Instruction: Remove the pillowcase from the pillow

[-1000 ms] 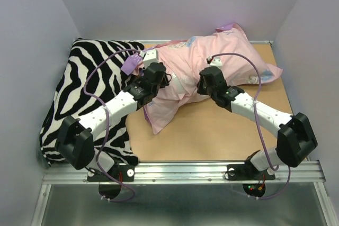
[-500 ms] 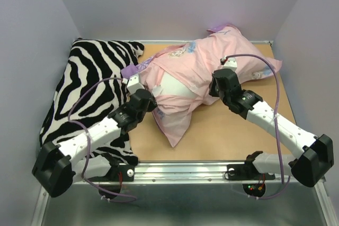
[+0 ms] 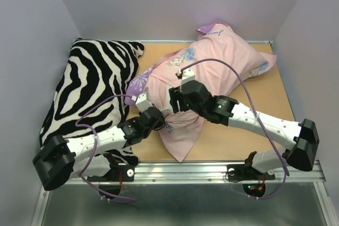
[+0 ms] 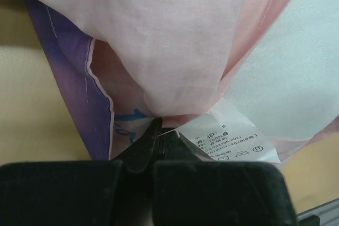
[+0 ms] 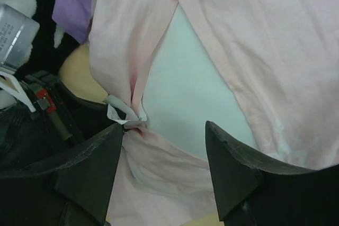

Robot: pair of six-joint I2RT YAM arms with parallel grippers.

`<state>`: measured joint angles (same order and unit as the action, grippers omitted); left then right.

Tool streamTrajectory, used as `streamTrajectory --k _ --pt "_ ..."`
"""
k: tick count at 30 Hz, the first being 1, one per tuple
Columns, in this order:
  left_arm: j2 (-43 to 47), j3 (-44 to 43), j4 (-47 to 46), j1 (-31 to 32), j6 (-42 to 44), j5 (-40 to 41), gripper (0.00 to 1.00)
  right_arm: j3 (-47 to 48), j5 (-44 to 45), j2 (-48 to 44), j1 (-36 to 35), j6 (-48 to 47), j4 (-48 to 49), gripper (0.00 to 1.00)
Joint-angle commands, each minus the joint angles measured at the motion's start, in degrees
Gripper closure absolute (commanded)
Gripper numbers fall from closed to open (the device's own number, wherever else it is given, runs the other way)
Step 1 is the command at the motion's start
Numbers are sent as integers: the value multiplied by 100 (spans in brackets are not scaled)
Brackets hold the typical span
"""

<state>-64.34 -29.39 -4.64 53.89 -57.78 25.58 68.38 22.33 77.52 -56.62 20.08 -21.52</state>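
Observation:
The pink pillowcase (image 3: 222, 62) lies across the back right of the table, with its open end pulled toward the near edge. My left gripper (image 3: 163, 125) is shut on a bunched edge of the pillowcase (image 4: 175, 41) beside a white care label (image 4: 233, 138). The white pillow (image 5: 185, 78) shows through the case's opening, also in the left wrist view as the pillow (image 4: 296, 62). My right gripper (image 5: 164, 128) stands open just over that opening, close to the left gripper's pinch. Nothing sits between its fingers except loose pillowcase fabric (image 5: 265, 41) below.
A black-and-white zebra cushion (image 3: 90, 88) fills the left side of the table, touching the left arm. Grey walls close in the left, back and right. A metal rail (image 3: 212, 170) runs along the near edge. Bare wood (image 3: 238, 136) shows under the right arm.
My left gripper shut on the pillowcase edge and drew it toward the near edge. My right gripper opened and swung left to the case's opening.

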Motion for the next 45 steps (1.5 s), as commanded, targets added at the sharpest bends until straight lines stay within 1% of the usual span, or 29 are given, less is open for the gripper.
streamTrajectory --k 1,6,8,9,11,12,14,15,16,18,19,21,23,24,26,27,30,31,32,34,35,36,37,38,39,40,42,45 --pt "114 249 166 43 -216 79 100 71 500 246 -209 -171 -28 30" --pt "333 398 183 43 -260 17 100 -149 623 597 -209 -250 -28 25" --pt "404 425 192 43 -286 -9 100 -193 973 756 -218 -215 -54 22" --pt "491 451 209 43 -287 -27 100 -263 1088 869 -209 -188 -98 14" --pt "580 486 210 43 -304 -53 100 -308 1256 940 -209 -92 -116 8" --pt "658 521 210 43 -295 -71 100 -325 1170 1019 -209 -74 -116 4" --pt "764 539 227 52 -287 -89 100 -264 959 1255 -200 5 -116 2" --pt "791 548 236 52 -295 -89 100 -264 975 1257 -200 49 -116 2" --pt "826 539 271 52 -287 -89 100 -238 1036 1492 -200 110 -116 2" --pt "966 566 280 60 -287 -97 100 -211 950 1696 -60 224 -116 3" --pt "1028 574 280 60 -295 -106 100 -202 836 1862 10 338 -107 7" --pt "1160 583 289 69 -252 -106 100 -132 607 1995 247 365 -72 36" --pt "1239 566 271 69 -199 -132 100 95 493 2048 449 296 -89 68" --pt "1274 522 245 69 -51 -159 100 210 457 2013 511 269 -81 86" --pt "1257 452 122 78 152 -299 100 560 195 1794 713 243 -89 97" --pt "1222 356 96 87 353 -352 100 684 89 1724 783 242 -107 100" --pt "1169 171 -220 174 732 -685 100 1229 -62 1644 933 269 -229 99" --pt "1178 118 -360 236 985 -843 100 1378 -105 1679 934 269 -282 99" --pt "1186 48 -362 254 1049 -844 100 1493 -219 1714 925 278 -326 100" --pt "1265 -137 -353 297 1276 -897 99 1722 -159 1741 942 330 -388 100" --pt "1274 -198 -301 315 1330 -906 99 1784 16 1732 986 339 -397 99" --pt "1240 -295 -222 324 1365 -915 100 1854 -18 1714 1056 365 -423 99" --pt "1213 -313 -91 341 1392 -915 100 2002 -157 1653 1300 400 -432 99" --pt "1161 -270 -89 385 1401 -950 100 2221 -446 1627 1424 444 -467 99" --pt "1143 -217 -89 420 1366 -950 100 2224 -483 1626 1513 445 -502 99" --pt "1116 -147 -159 456 1340 -1011 100 2528 -475 1661 1627 427 -563 100" --pt "950 38 -247 570 1234 -1020 100 2828 -519 1714 1698 427 -661 100" --pt "661 135 -370 859 1164 -959 100 3505 -493 1898 1777 427 -915 100"
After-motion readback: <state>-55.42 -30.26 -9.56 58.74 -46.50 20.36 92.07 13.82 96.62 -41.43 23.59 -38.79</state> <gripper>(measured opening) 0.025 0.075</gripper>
